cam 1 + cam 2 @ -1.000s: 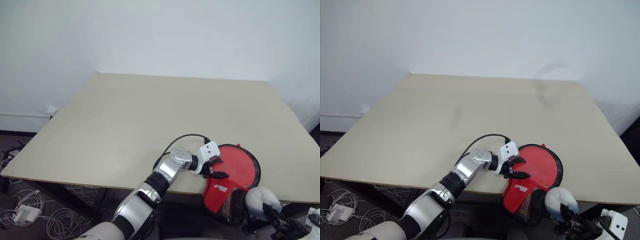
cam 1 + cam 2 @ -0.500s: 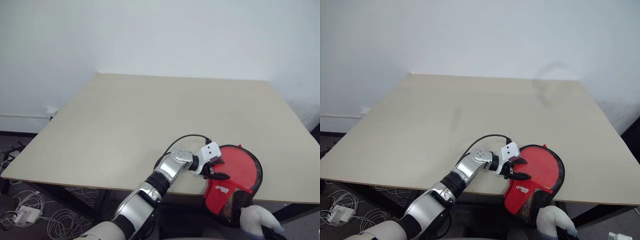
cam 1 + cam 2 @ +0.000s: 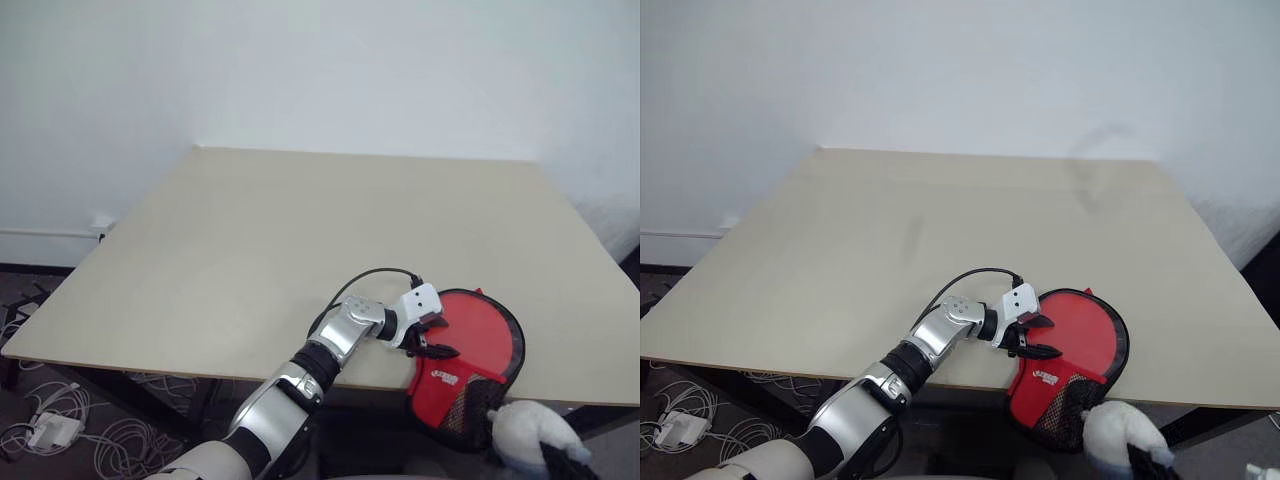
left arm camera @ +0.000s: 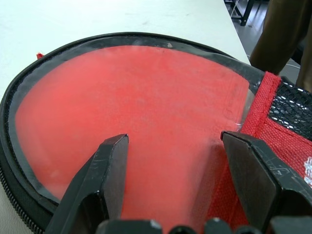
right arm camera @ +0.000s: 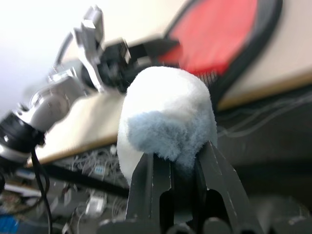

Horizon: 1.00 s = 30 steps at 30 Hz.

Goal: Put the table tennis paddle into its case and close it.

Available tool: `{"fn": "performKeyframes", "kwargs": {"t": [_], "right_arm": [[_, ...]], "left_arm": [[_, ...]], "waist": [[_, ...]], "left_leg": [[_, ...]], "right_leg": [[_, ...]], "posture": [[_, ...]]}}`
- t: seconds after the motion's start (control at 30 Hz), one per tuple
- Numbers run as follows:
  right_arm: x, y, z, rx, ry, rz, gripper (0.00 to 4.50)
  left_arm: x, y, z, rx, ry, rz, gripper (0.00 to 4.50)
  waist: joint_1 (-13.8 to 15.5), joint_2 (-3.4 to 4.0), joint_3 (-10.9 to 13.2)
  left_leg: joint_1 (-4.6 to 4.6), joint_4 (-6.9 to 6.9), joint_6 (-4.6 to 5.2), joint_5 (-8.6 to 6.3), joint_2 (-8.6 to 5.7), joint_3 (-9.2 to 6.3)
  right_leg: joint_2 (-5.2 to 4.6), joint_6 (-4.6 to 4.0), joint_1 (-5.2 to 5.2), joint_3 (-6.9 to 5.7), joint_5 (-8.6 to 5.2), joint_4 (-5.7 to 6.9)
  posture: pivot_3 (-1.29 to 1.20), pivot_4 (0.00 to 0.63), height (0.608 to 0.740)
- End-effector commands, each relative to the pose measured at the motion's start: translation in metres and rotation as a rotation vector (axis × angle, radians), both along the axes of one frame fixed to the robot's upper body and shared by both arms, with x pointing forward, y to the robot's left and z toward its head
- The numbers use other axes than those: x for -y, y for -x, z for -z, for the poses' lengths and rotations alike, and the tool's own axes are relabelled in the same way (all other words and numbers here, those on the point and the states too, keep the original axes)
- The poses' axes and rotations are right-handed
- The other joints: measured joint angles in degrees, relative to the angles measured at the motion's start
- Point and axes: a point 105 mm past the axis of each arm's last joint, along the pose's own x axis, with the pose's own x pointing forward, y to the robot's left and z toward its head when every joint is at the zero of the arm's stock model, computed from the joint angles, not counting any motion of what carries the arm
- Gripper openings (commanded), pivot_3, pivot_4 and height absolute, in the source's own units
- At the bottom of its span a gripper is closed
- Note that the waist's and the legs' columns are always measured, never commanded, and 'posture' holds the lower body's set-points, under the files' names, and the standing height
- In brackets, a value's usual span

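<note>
Nearest you, below the front edge of the surface (image 3: 250, 240), your right tool (image 5: 176, 163) has its fingers clamped on a white fluffy object (image 5: 168, 117). Just beyond it, the red case (image 3: 468, 350) lies at the surface's front right, its mesh end hanging over the edge. Through its clear panel you see the paddle's red face (image 4: 131, 122) inside. Your left tool (image 3: 435, 338) rests on the case with its fingers spread wide, one either side of the panel's narrow end. Farther back, a white wall (image 3: 350, 70) stands behind the surface.
</note>
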Motion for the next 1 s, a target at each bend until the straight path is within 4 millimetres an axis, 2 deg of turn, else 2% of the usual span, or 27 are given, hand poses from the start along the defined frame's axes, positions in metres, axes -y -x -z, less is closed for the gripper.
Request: {"fn": "performKeyframes", "kwargs": {"t": [0.03,0.23,0.43,0.5,0.57,0.7,0.87,1.0], "right_arm": [[-0.003,-0.018,-0.016,0.082,0.028,0.000,0.04],[-0.015,-0.044,-0.007,0.113,0.039,-0.040,0.04],[-0.021,-0.056,0.004,0.096,0.047,-0.080,0.04],[-0.020,-0.059,0.006,0.094,0.045,-0.080,0.04],[-0.021,-0.062,0.011,0.083,0.061,-0.097,0.04],[-0.020,-0.066,0.016,0.078,0.066,-0.105,0.04],[-0.023,-0.074,0.016,0.096,0.059,-0.119,1.71],[-0.024,-0.082,0.013,0.123,0.061,-0.126,3.22]], "left_arm": [[-0.017,0.010,0.039,-0.099,-0.140,-0.018,3.21],[-0.017,0.006,0.034,-0.077,-0.112,-0.039,3.21],[-0.023,-0.020,0.011,-0.057,0.003,-0.133,3.21],[-0.025,-0.031,-0.002,-0.089,0.053,-0.164,3.21],[-0.028,-0.044,-0.023,-0.149,0.140,-0.192,3.21],[-0.033,-0.054,-0.043,-0.218,0.226,-0.213,3.21],[-0.036,-0.057,-0.045,-0.239,0.239,-0.228,3.21],[-0.037,-0.058,-0.049,-0.256,0.259,-0.227,3.21]], "waist": [[0.0,0.00,0.0],[0.0,-0.03,0.0],[0.0,-0.06,0.1],[-0.1,-0.04,0.2],[-0.3,-0.01,0.4],[-0.4,0.24,0.6],[0.1,0.18,0.7],[0.0,0.20,0.8]], "left_leg": [[0.00,0.00,0.00,0.00,0.00,0.02],[0.01,0.09,0.01,0.00,-0.15,0.08],[-0.01,0.15,0.02,0.01,-0.40,0.13],[-0.01,0.15,0.03,0.02,-0.42,0.17],[-0.03,0.17,0.04,0.02,-0.43,0.15],[-0.11,0.21,0.19,0.11,-0.49,0.10],[-0.37,0.27,0.39,0.14,-0.68,0.05],[-1.03,0.60,0.46,0.14,-0.69,-0.01]], "right_leg": [[0.00,0.00,0.00,0.00,0.00,0.00],[0.06,-0.02,0.02,-0.01,0.02,0.00],[0.17,-0.02,0.04,-0.04,0.05,0.04],[0.20,-0.02,0.04,-0.07,0.05,0.05],[0.24,-0.04,0.02,-0.10,0.07,0.09],[0.27,-0.02,-0.05,-0.10,0.10,0.11],[0.20,-0.11,-0.13,-0.07,0.16,0.06],[0.26,0.10,-0.59,-0.06,0.32,0.20]], "posture": [[0.00,0.000,0.728],[0.00,0.000,0.728],[0.00,0.000,0.728],[0.00,0.000,0.728],[0.00,0.000,0.728],[0.00,0.000,0.728],[0.00,0.000,0.728],[0.00,0.000,0.728]]}}
